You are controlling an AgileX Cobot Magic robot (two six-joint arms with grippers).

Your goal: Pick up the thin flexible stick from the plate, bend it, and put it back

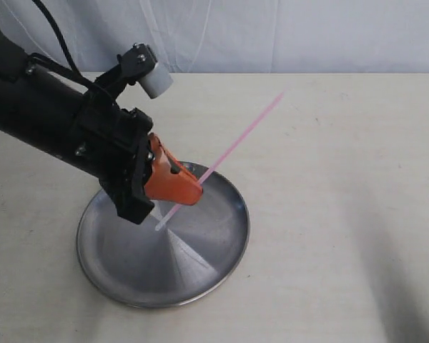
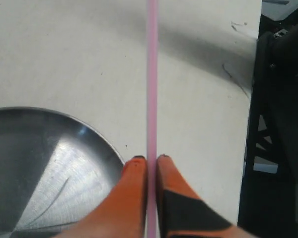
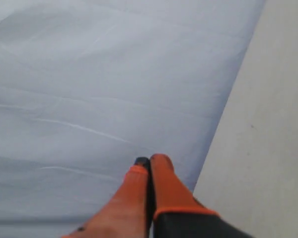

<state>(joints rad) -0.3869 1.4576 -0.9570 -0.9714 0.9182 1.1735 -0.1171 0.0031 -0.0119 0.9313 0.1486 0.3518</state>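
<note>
The thin pink stick [image 1: 239,141] is lifted off the steel plate [image 1: 200,271], held straight and slanting up toward the back right. My left gripper [image 1: 197,186] is shut on it near its lower end, above the plate's far rim. In the left wrist view the stick [image 2: 152,74] runs straight out between the orange fingertips of the left gripper [image 2: 151,159], with part of the plate [image 2: 35,163] beside them. My right gripper [image 3: 150,162] is shut with nothing in it, pointing at a pale cloth backdrop; it does not show in the exterior view.
The cream table [image 1: 343,214] spreads around the plate. A pale backdrop cloth [image 1: 272,36] hangs along the table's far edge. Dark robot base parts [image 2: 280,124] stand at one side of the left wrist view.
</note>
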